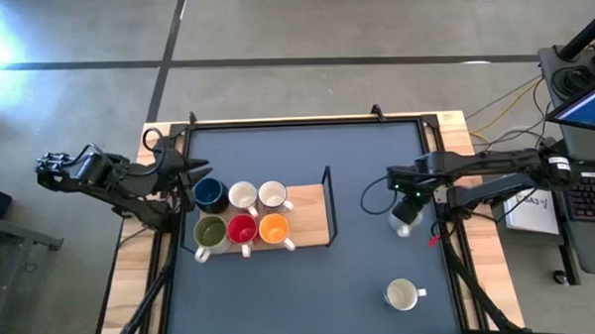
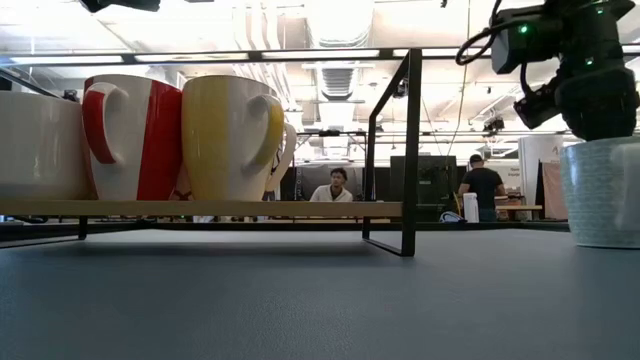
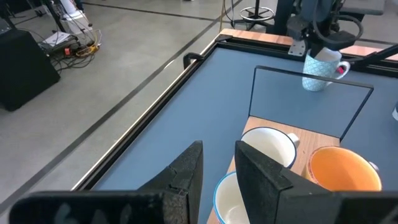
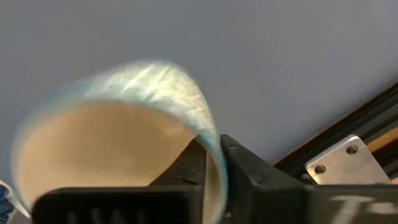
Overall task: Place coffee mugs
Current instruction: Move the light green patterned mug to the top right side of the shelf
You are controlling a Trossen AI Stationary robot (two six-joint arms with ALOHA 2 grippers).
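High view first: the dark table [image 1: 312,285] fills the middle of the frame, and left of centre on it sits a wooden tray [image 1: 309,214] with a thin black frame. Six mugs stand packed on its left part: dark blue mug [image 1: 210,195] and two white mugs [image 1: 243,196] [image 1: 272,195] in the back row, then olive green mug [image 1: 210,231], red mug [image 1: 242,229] and orange mug [image 1: 274,228] in front. Right of centre, the right gripper [image 1: 407,215] holds a pale patterned mug [image 1: 406,220]; its wrist view shows the fingers pinching the rim, one inside and one outside. The low view cannot settle whether that mug rests on the table. Another cream mug [image 1: 402,294] waits alone at lower right. The left gripper [image 1: 193,178] hovers just beside the blue mug, fingers slightly parted, holding nothing.

These mugs look stiff, glazed, probably slippery and chip-prone; a rim pinch seems sensible, set down gently.
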